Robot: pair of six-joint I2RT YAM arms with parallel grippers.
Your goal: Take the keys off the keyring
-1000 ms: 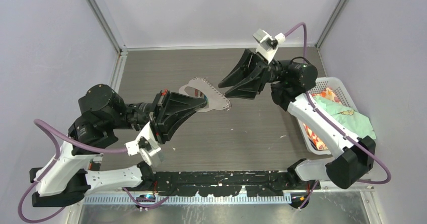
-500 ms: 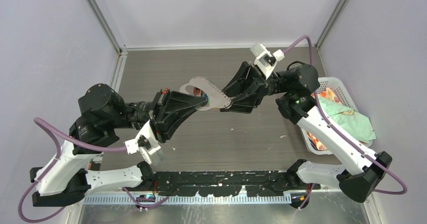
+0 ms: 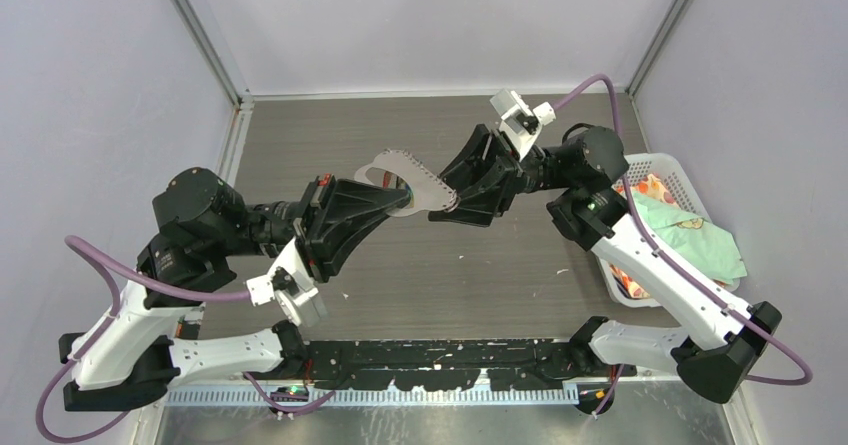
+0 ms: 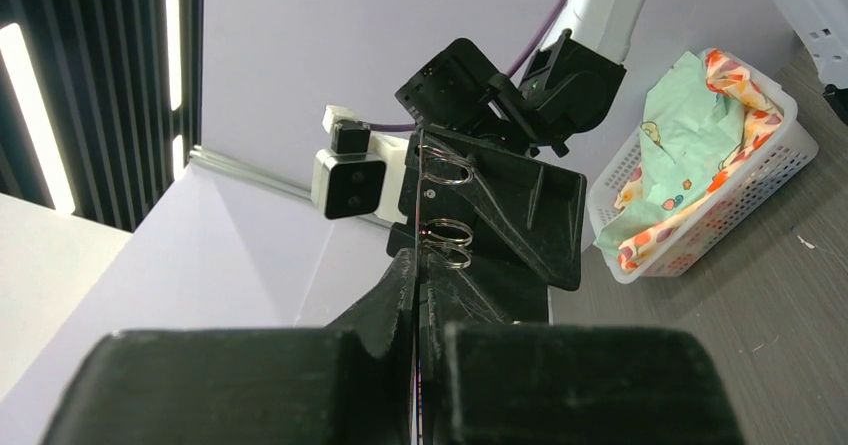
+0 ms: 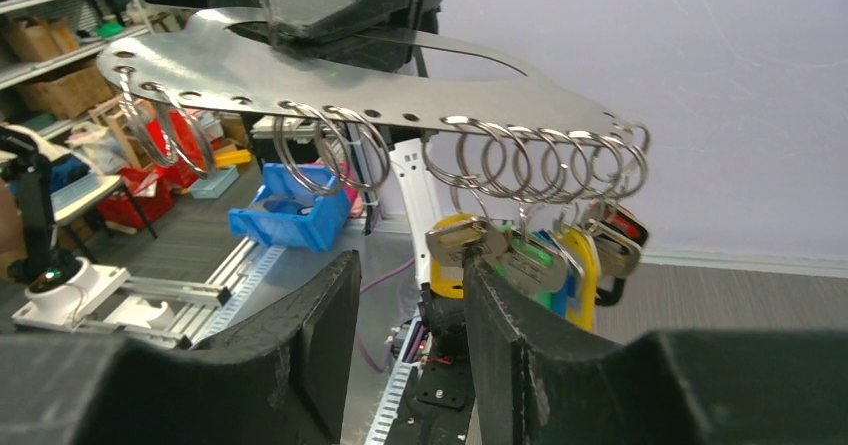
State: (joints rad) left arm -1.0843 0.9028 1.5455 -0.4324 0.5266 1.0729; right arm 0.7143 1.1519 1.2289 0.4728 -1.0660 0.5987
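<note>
Your right gripper [image 5: 405,280] stands about half open with nothing in it, just under the keyring [image 5: 330,70]. The keys [image 5: 540,255] still hang bunched from the split rings [image 5: 500,160] at the far right of the keyring's holed edge, so I judge most of the removal is left. Beyond the keyring, your left gripper [image 3: 402,202] is clamped tight on it, holding it in the air. A second ago the right gripper was already close to the keyring and has since shifted only slightly.
</note>
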